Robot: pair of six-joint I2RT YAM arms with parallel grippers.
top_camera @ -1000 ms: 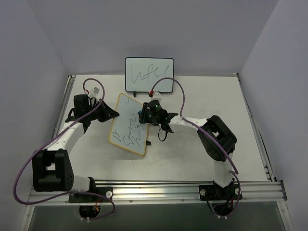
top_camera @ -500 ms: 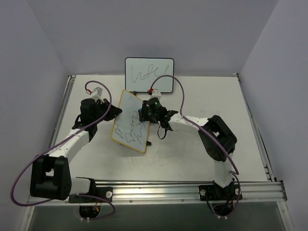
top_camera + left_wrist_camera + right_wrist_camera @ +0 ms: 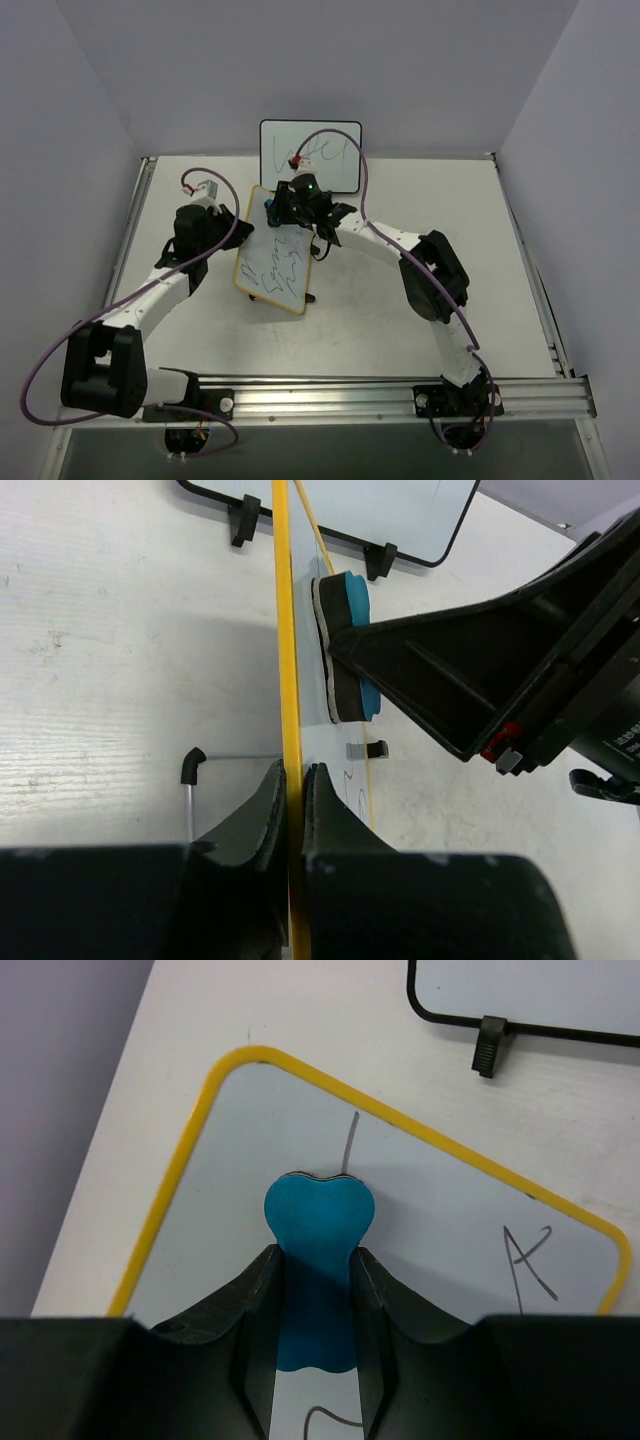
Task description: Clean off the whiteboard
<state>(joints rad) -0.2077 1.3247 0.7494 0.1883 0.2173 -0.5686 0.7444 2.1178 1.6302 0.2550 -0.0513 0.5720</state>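
Black-framed board (image 3: 311, 155) stands upright just beyond R gripper (image 3: 315, 1260), one scribble line on it. One of its clip feet (image 3: 486, 1045) shows ahead and to the right of the fingers. White table (image 3: 430, 210) lies under everything. Purple cable (image 3: 362, 190) loops off the R wrist and crosses in front of the black-framed board in top view. The whiteboard (image 3: 270, 252), yellowish frame w/ rounded corners, sits btw the two grippers. It is seen edge-on from the L wrist cam, so it looks propped at an angle; how steep, can't tell. A thin metal leg w/ black tip (image 3: 190, 770) pokes out beside its back, just left of L gripper (image 3: 293, 780). L gripper: jaws nearly together, pinching the whiteboard's frame edge, one finger on each side. R gripper: jaws closed on a blue eraser (image 3: 318, 1222), gripped at its narrow waist. The eraser's dark pad lies flat against the board face near the far corner. Dark scribbles (image 3: 277, 272) lie on the board's near part, toward the arm bases from the eraser. A thin stroke (image 3: 348, 1145) runs just ahead of the eraser, and an A-like mark (image 3: 527, 1260) sits to its right.
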